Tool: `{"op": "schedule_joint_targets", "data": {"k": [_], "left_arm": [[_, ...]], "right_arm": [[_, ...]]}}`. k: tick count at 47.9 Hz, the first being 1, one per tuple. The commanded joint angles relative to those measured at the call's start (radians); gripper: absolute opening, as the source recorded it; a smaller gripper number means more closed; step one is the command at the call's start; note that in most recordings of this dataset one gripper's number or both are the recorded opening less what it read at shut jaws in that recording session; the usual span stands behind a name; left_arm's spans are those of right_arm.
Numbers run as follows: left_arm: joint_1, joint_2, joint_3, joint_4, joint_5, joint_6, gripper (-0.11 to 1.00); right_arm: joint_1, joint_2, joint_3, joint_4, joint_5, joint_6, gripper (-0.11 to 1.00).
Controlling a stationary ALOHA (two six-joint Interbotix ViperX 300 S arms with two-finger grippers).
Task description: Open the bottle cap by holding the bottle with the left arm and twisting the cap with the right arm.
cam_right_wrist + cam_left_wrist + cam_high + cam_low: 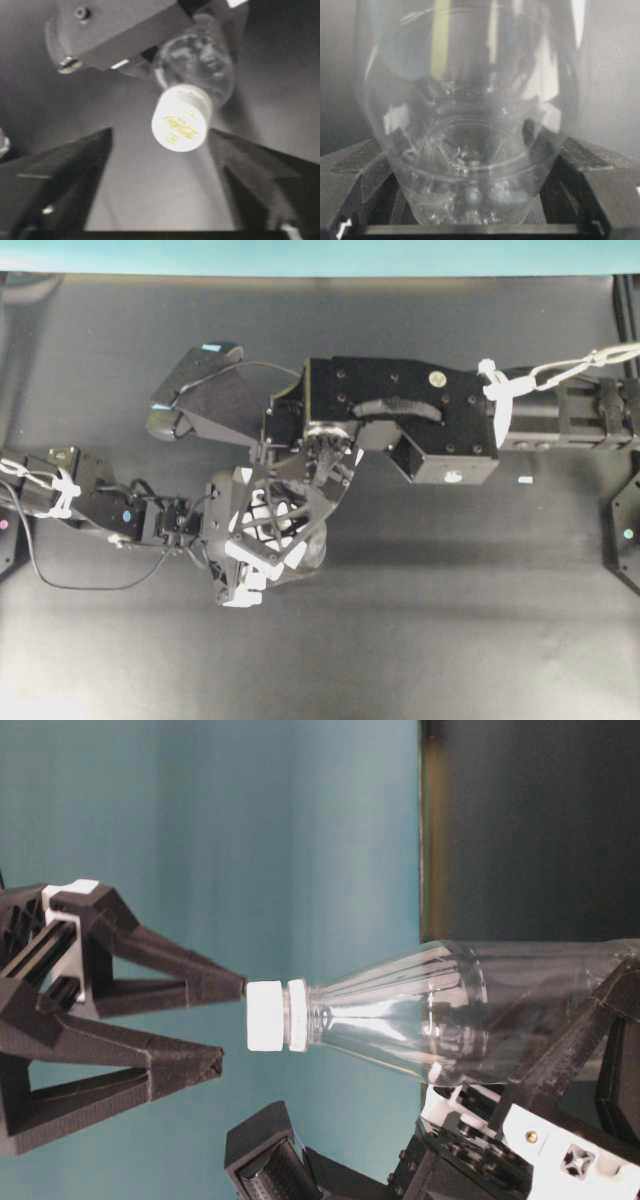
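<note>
The clear bottle (420, 1005) lies tilted off the table with its white bottle cap (277, 1015) pointing at my right gripper (233, 1023). My left gripper (470, 150) is shut on the bottle's (470, 100) lower body, with a black finger pressed to each side. The right gripper (160, 132) is open. Its fingers (75, 165) stand wide apart, and the cap (182, 117) sits just beyond the tips, gripped by neither. From overhead, the right arm (420, 415) reaches in over the left arm (100, 505) and hides most of the bottle (312, 552).
A tiny white scrap (525, 480) lies on the black table (450, 620) below the right arm. A teal wall (320, 255) runs along the table's far edge. The right arm's camera module (195, 380) juts out at upper left.
</note>
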Motion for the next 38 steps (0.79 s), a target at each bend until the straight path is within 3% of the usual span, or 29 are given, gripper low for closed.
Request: {"op": "schedule_joint_targets", "data": {"k": [1, 20, 24, 32, 38], "left_arm": [[-0.006, 0.000, -0.005, 0.003, 0.000, -0.002, 0.80], [-0.008, 0.000, -0.003, 0.003, 0.000, -0.002, 0.80], [-0.008, -0.002, -0.003, 0.002, 0.000, -0.002, 0.80], [-0.008, -0.002, -0.003, 0.003, 0.000, -0.002, 0.80], [-0.008, 0.000, -0.003, 0.003, 0.000, -0.002, 0.80]], "right_arm": [[0.017, -0.006, 0.002, -0.018, 0.000, -0.009, 0.84], [0.012, -0.005, 0.063, -0.025, -0.071, -0.006, 0.77], [0.012, -0.005, 0.063, -0.026, -0.063, -0.008, 0.70], [0.009, -0.005, 0.064, -0.025, -0.049, -0.008, 0.38], [0.005, -0.005, 0.064, -0.026, -0.055, -0.018, 0.37]]}}
